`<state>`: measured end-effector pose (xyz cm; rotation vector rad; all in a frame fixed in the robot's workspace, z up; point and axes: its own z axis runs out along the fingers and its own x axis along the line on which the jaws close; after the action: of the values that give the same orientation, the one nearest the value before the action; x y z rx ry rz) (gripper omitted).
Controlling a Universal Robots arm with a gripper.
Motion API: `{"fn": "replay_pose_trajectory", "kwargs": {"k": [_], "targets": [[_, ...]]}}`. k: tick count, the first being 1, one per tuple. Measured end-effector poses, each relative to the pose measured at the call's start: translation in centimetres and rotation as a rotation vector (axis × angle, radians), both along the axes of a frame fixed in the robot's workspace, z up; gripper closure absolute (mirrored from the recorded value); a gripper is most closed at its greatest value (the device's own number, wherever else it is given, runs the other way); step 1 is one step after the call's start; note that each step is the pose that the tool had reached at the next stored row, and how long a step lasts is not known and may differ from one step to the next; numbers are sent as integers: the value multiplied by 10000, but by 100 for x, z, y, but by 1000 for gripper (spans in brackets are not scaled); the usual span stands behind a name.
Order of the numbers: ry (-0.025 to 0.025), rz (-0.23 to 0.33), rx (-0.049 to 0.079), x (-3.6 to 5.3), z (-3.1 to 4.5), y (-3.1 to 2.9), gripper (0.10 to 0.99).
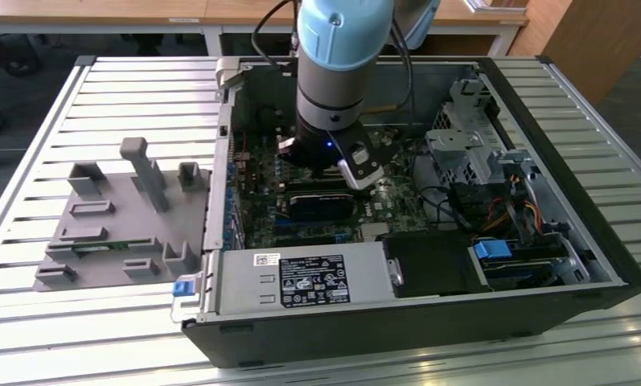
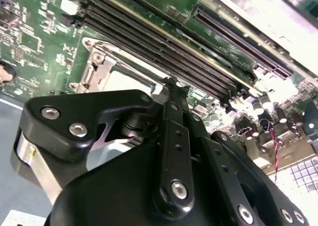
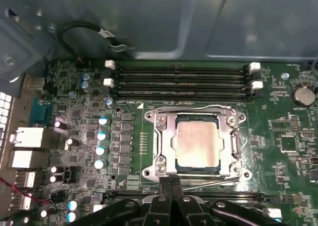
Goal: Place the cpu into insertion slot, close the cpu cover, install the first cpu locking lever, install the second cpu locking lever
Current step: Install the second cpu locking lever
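Note:
The cpu point(image 3: 196, 144), a dull silvery-beige square, lies flat in the insertion slot point(image 3: 198, 167) on the green board. The cpu cover point(image 3: 164, 136), a silvery frame plate, lies closed over it with the chip showing through its window. A thin wire locking lever point(image 3: 221, 182) runs along the socket edge closest to my fingers, and another wire point(image 3: 194, 108) bends along the opposite edge. My gripper point(image 3: 171, 185) is shut, fingertips pressed together right at the socket's edge, nothing visibly held. In the second wrist view the gripper point(image 2: 171, 84) sits just beside the cpu point(image 2: 121, 79). The exterior view shows the gripper point(image 1: 363, 178) low inside the case.
Long black memory slots point(image 3: 181, 79) run beside the socket. Capacitors point(image 3: 102, 136) and rear ports point(image 3: 25, 136) stand on one side. The open computer case point(image 1: 577, 265) holds a power supply point(image 1: 310, 281) and drive bays point(image 1: 470, 153). A grey fixture point(image 1: 127, 217) sits at the exterior view's left.

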<state>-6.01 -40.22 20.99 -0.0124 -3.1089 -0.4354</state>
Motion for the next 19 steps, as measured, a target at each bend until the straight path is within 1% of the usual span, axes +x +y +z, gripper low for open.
{"fn": "replay_pose_trajectory", "kwargs": {"k": [3,9,16,18,19], "targets": [[0,0,48,-40,-29,-1,980],[-1,-1,184,-63,-105,0,980],[-1,-1,342,-122,-149,-1,980],[1,-1,412,-139,-160,-1,980],[0,0,491,-143,-174,-1,980]]}}
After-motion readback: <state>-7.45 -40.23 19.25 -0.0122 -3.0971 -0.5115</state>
